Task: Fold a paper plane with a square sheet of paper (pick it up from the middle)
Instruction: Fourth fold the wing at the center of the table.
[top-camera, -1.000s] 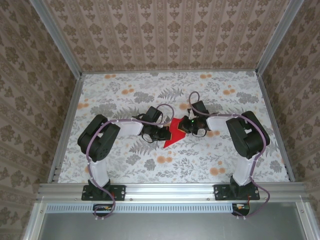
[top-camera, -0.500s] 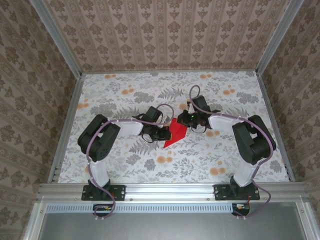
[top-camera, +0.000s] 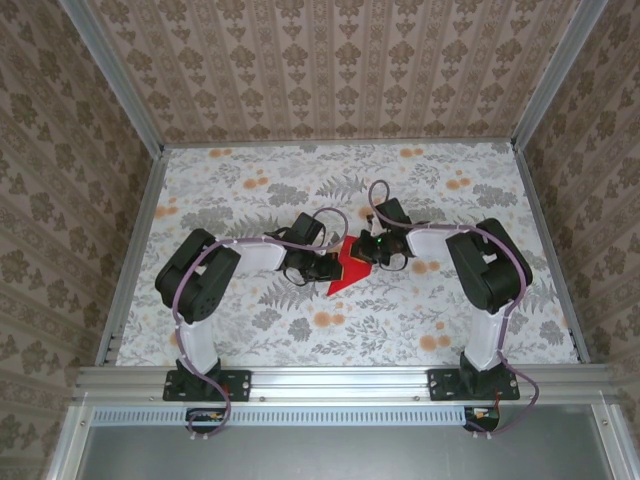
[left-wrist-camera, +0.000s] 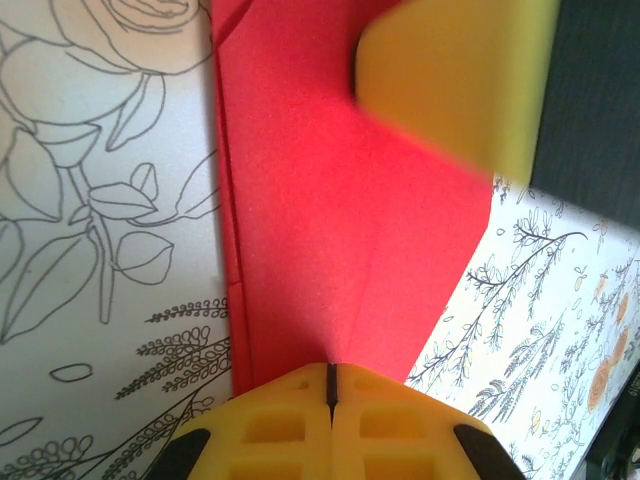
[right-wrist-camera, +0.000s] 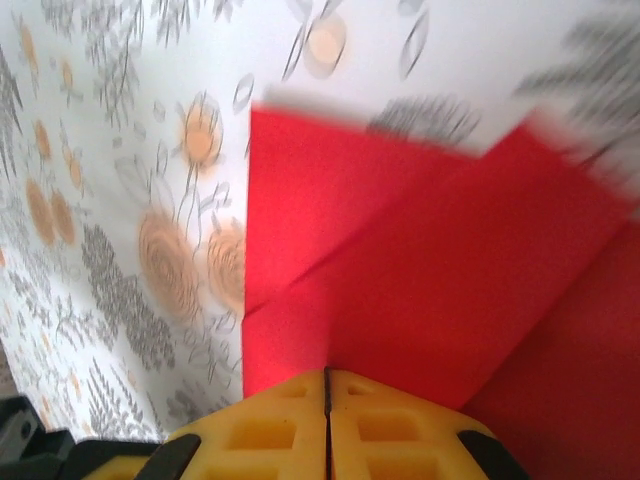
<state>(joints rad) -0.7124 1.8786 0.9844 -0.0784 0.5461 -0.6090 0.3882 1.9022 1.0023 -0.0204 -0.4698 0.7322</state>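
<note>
The square sheet of paper (top-camera: 343, 272) is a creased, pointed bright red shape lying mid-table between my two grippers. The left gripper (top-camera: 330, 266) is shut, and its tips (left-wrist-camera: 331, 368) rest on the red paper (left-wrist-camera: 320, 220) where a crease runs out from the seam between them. The right gripper (top-camera: 360, 256) is shut too, its tips (right-wrist-camera: 327, 372) down on the paper (right-wrist-camera: 400, 270) at its upper right. One yellow finger (left-wrist-camera: 450, 80) of the right gripper shows across the sheet in the left wrist view. The paper under both tips is hidden.
The floral tablecloth (top-camera: 250, 320) covers the table around the paper. Aluminium rails (top-camera: 340, 380) edge the near side, and patterned walls close the back and both sides. Both arms arch inward from their bases at the near edge.
The right gripper drew back off the paper, then came down-left onto its upper right part. The left gripper and the paper stayed put.
</note>
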